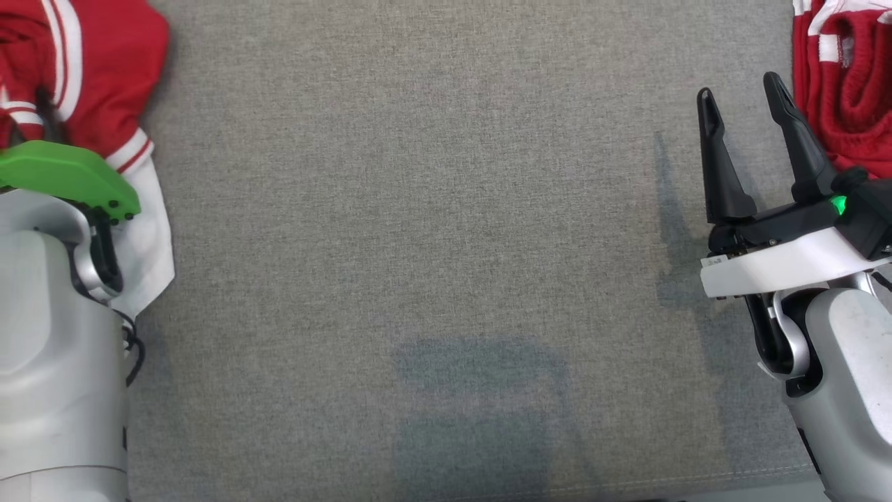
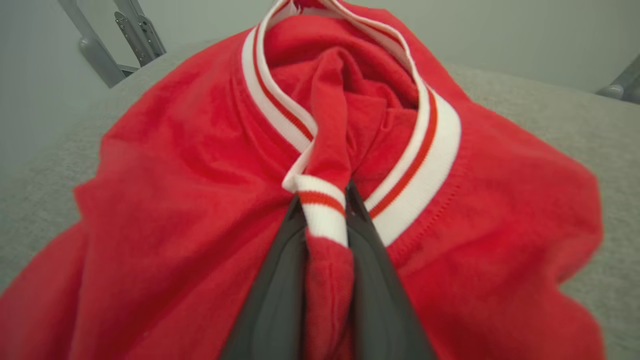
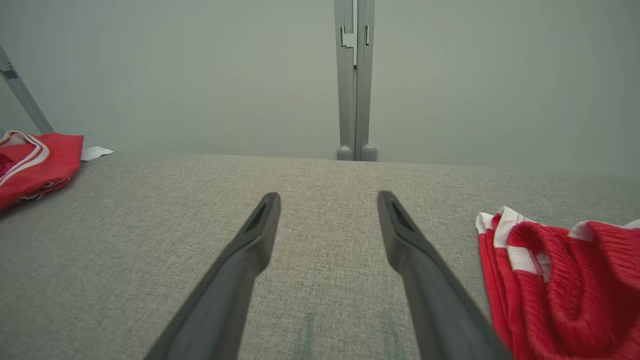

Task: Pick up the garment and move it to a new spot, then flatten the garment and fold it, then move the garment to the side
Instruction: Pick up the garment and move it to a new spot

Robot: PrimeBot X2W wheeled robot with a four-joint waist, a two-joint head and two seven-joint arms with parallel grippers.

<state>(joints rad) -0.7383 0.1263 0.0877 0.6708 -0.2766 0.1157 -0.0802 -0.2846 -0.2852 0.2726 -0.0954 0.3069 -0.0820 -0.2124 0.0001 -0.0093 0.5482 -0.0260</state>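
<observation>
Red jersey (image 2: 165, 200) with white-and-red ribbed trim, bunched up at the far left corner of the grey tabletop (image 1: 432, 244). Left end effector (image 2: 324, 196) clamped on a fold of the striped trim. Right end effector (image 1: 739, 87) fingers apart, holding nothing, near the right edge, just beside a second red mesh garment (image 1: 854, 90).

The soft red garment (image 2: 165, 165) has white ribbed trim carrying one thin red stripe. The dark charcoal fingers of the left hand (image 2: 324, 200) and the right hand (image 1: 739, 85) are plain. A bright green cover (image 1: 70, 174) caps the left wrist; a white band (image 1: 780, 265) and a small green light (image 1: 838, 204) mark the right. The forearms (image 1: 56, 348) are silver-grey. The woven fabric bench (image 1: 418, 209) is flecked mid-grey. A second red ribbed-knit garment (image 1: 850, 90) on the right bears white edging.
</observation>
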